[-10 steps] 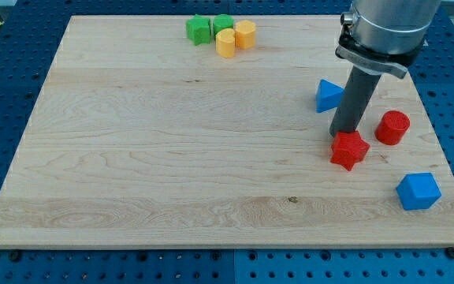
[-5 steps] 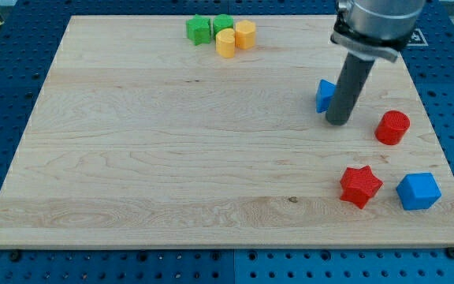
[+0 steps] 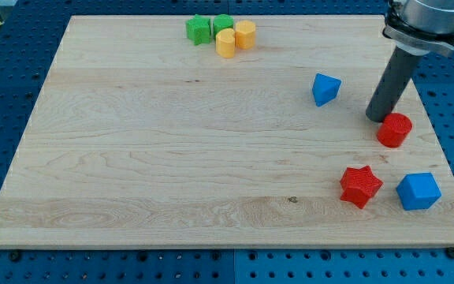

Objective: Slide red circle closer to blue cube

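I have no jaws to open or close, only a straight dark rod, and my tip (image 3: 379, 118) sits on the wooden board (image 3: 172, 150) at the right of the frame, holding nothing. It stands just at the upper left edge of the red circle (image 3: 394, 130); it looks to be touching that block or a hair off it, and I cannot tell which from this angle. The red circle is a short, upright cylinder with a ribbed side, lying near the board's right edge, about midway down the frame. The blue cube (image 3: 418, 191) is below it and slightly to the right, in the lower right of the frame, clearly apart from the circle. Just to the left of the cube, close beside it but with a small gap, lies the red star (image 3: 360, 186). A blue triangular block (image 3: 325, 88) rests to the left of my rod and a little higher in the frame, apart from it. Far off in the upper middle of the frame, four blocks huddle together: two green blocks (image 3: 199, 30) (image 3: 223, 24) on the left and two yellow blocks (image 3: 226, 43) (image 3: 245, 34) on the right, touching or nearly so.
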`<state>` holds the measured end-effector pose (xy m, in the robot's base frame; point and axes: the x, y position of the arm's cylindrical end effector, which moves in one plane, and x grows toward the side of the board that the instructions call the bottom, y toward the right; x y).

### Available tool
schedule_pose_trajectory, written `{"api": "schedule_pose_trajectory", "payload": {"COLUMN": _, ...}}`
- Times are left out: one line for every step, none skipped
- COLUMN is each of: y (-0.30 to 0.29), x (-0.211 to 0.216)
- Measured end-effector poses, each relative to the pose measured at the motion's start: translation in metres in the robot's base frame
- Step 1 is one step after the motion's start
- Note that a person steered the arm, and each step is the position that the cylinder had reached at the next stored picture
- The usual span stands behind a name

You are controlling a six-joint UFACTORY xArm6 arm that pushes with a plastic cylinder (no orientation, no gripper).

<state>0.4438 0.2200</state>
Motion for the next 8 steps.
{"api": "schedule_pose_trajectory", "payload": {"y": 0.009, "x": 0.004}}
{"api": "schedule_pose_trajectory", "payload": {"y": 0.024, "x": -0.007}}
{"api": "schedule_pose_trajectory", "payload": {"y": 0.031, "x": -0.005}}
{"api": "schedule_pose_trajectory", "payload": {"y": 0.035, "x": 0.004}}
{"api": "schedule_pose_trajectory", "payload": {"y": 0.035, "x": 0.015}}
{"api": "schedule_pose_trajectory", "payload": {"y": 0.035, "x": 0.018}}
{"api": "schedule_pose_trajectory", "payload": {"y": 0.035, "x": 0.020}}
{"api": "schedule_pose_trajectory", "payload": {"y": 0.029, "x": 0.024}}
